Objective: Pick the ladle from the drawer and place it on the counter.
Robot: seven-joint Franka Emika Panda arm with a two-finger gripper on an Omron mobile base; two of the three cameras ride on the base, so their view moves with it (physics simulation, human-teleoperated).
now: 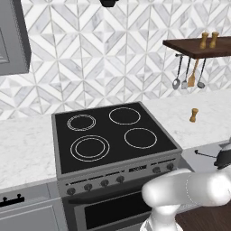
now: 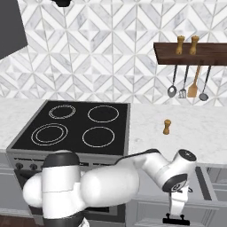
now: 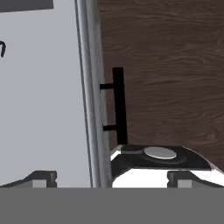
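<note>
White marbled desk (image 1: 27, 149) runs L & R of black glass stove top (image 1: 113, 135) w/ four white rings. On desk R of stove: one small brown pepper mill (image 1: 194, 115), upright, well apart from stove. Wooden shelf (image 2: 190, 55) on wall carries two more mills (image 2: 186, 45), side by side. Open drawer (image 3: 43, 96) w/ flat pale-grey inside, black handle, over brown wood floor (image 3: 170, 65).

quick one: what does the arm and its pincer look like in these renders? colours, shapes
Glossy white rounded arm made of fat cylindrical links, with dark grey bands at the joints and a dark cap on the shoulder. The wrist ends in a dark face. The pincer has two small dark grey finger tips. No cables are visible.
</note>
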